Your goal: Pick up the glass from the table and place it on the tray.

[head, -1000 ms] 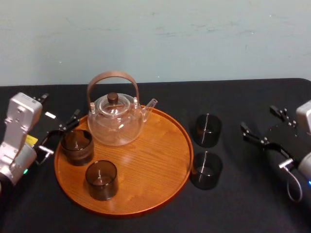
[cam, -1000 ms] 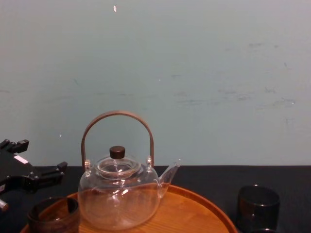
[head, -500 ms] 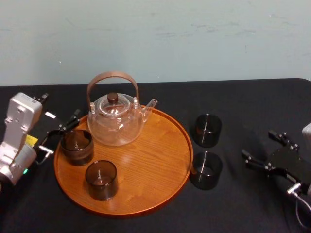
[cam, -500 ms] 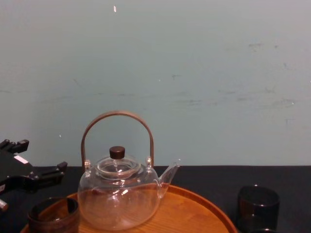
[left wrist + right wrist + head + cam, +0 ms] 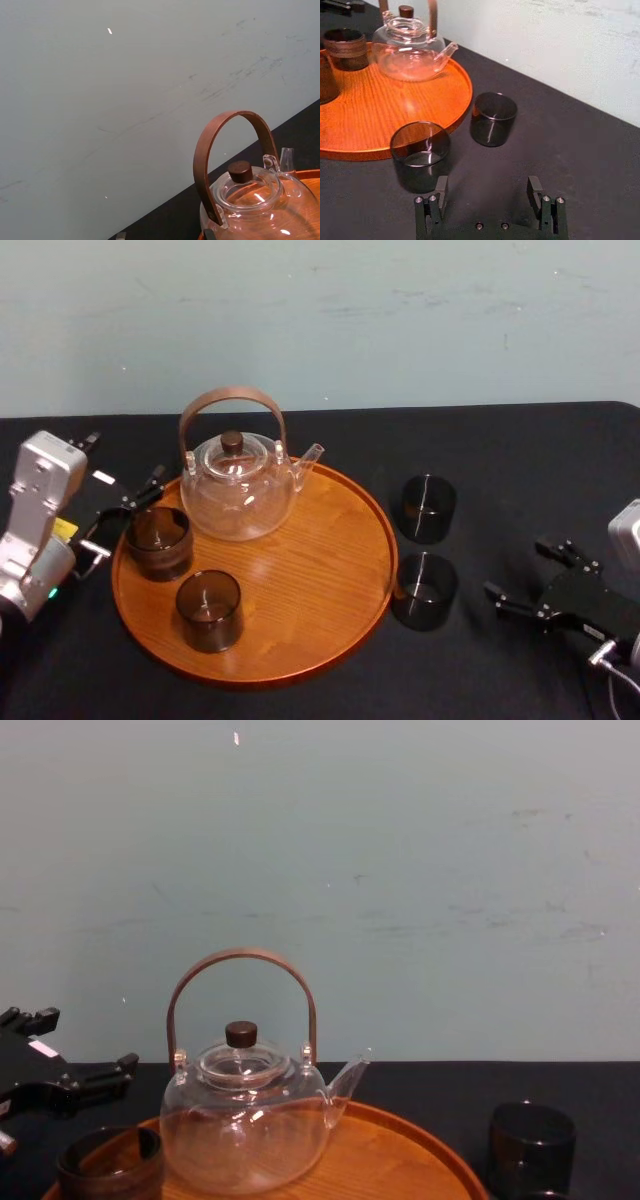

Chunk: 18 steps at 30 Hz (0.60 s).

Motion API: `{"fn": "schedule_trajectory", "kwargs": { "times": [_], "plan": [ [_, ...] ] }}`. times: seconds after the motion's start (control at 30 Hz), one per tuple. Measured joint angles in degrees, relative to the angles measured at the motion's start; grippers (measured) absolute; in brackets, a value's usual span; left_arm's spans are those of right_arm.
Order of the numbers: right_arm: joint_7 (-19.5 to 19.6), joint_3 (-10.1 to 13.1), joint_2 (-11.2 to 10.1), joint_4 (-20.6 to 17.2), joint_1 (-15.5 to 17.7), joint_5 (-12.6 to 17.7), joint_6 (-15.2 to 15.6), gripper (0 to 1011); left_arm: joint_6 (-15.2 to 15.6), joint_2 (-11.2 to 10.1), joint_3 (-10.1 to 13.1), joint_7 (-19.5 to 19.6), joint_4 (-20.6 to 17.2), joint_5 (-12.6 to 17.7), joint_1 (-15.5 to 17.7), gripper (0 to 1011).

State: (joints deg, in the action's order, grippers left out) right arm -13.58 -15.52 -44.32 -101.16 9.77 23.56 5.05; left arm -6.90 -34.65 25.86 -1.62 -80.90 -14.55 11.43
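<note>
Lining up the grasp. The right end effector [image 5: 525, 578] sits low over the black counter [image 5: 500, 460] at near right, fingers wide apart and holding nothing, pointing left at the near glass [image 5: 424, 590]. That glass stands upright on the counter just beside the right rim of the tray [image 5: 330, 550]; I cannot tell if it touches. The far glass [image 5: 428, 508] stands close behind it, also off the tray.

In the right wrist view the near glass lies toward one finger's side, not centred in the gap. Likely best to correct sideways first, then advance until the glass sits between the pads. Close at mid-height, gently, since it is smooth glass. Keep the far finger from clipping the far glass.

Lift above the rim before crossing, and set down on bare wood at the tray's right, away from the teapot [image 5: 238, 490] and the two glasses on the tray [image 5: 209, 611].

The left end effector [image 5: 120, 520] is parked at the tray's left edge, fingers apart.
</note>
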Motion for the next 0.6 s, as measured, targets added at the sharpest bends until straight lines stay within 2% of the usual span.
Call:
{"fn": "schedule_trajectory", "kwargs": {
  "times": [0.4,0.5,0.6],
  "plan": [
    [-4.1,-0.9,0.6,-0.6,-1.2,-1.0,2.7,1002,0.0,0.0,0.0,0.0,0.0,0.0,0.0,1001],
    [-6.3,-2.9,1.5,-1.1,-2.1,-2.1,3.1,1002,0.0,0.0,0.0,0.0,0.0,0.0,0.0,1001],
    [-7.2,-3.6,2.2,-1.3,-2.5,-2.7,3.3,1002,0.0,0.0,0.0,0.0,0.0,0.0,0.0,1002]
  ]
}}
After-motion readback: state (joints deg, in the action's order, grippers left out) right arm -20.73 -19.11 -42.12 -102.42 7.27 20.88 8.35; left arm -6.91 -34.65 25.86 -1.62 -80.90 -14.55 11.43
